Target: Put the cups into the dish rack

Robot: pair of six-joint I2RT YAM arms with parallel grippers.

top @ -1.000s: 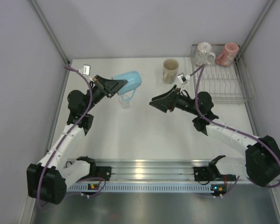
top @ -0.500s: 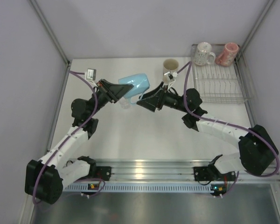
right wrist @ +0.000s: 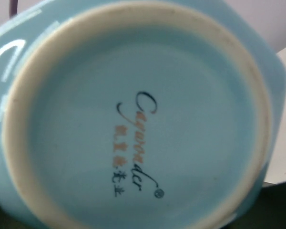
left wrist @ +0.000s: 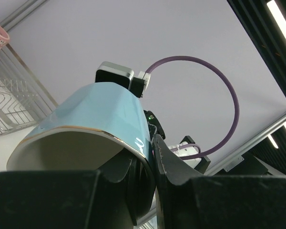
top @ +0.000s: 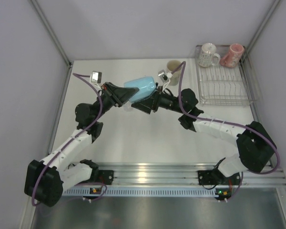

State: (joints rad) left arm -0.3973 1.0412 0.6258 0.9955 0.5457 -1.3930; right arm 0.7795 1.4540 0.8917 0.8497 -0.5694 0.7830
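Left gripper (top: 127, 95) clamps light blue mug (top: 141, 87) by rim; right gripper (top: 150, 101) at its base, jaw state unclear. Glazed ceramic looks slick, breakable; grasp wall.

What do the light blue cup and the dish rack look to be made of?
The light blue cup looks like glazed ceramic: glossy highlights, a paler unglazed-looking foot ring, a printed maker's mark underneath. The dish rack is probably metal wire: thin, silvery, shiny parallel bars.
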